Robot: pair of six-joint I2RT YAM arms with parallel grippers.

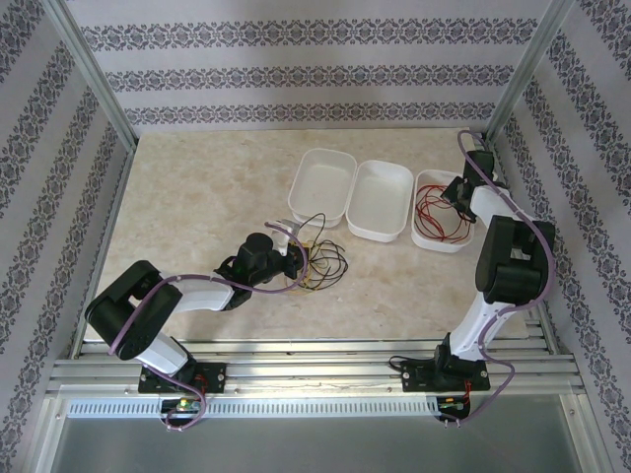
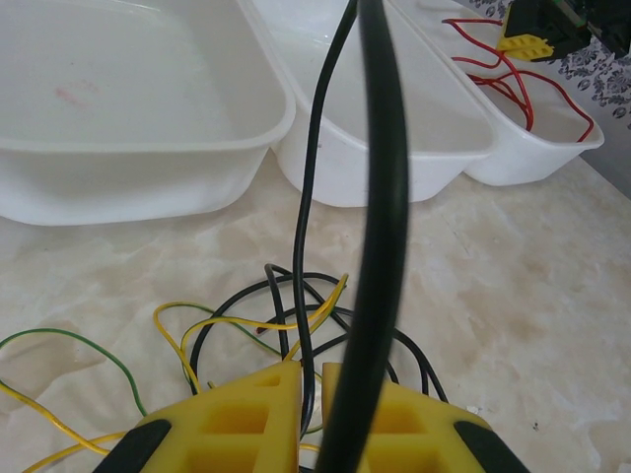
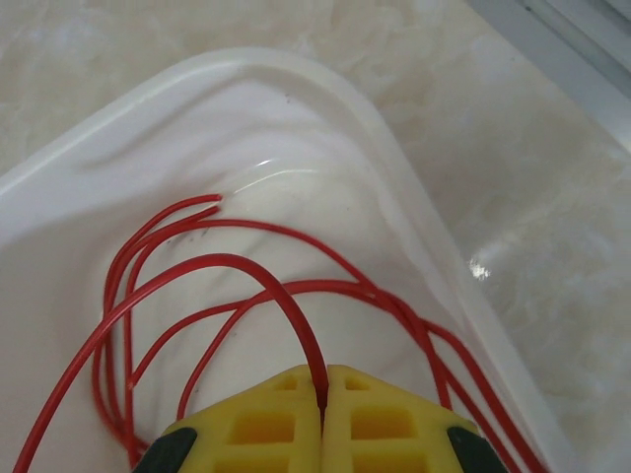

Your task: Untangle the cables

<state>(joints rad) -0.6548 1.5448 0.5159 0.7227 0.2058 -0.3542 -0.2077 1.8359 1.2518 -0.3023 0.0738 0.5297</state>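
A tangle of black, yellow and green cables [image 1: 323,260] lies on the marble table in front of the trays. My left gripper [image 1: 294,258] is at the tangle's left edge. In the left wrist view its yellow fingers [image 2: 258,414] are slightly open, a thin black cable [image 2: 308,246] shows between them, and a blurred black strand [image 2: 383,197] crosses close to the lens. Yellow loops [image 2: 246,323] lie under it. The red cable [image 1: 434,212] is coiled in the rightmost tray [image 1: 436,244]. My right gripper [image 3: 322,394] is shut on a red strand [image 3: 296,313] over that tray.
Three white trays stand in a row behind the tangle: left [image 1: 309,187], middle [image 1: 380,200] and the right one holding red cable. Patterned walls and metal posts [image 1: 99,89] enclose the table. Bare marble [image 1: 197,197] lies left of the trays.
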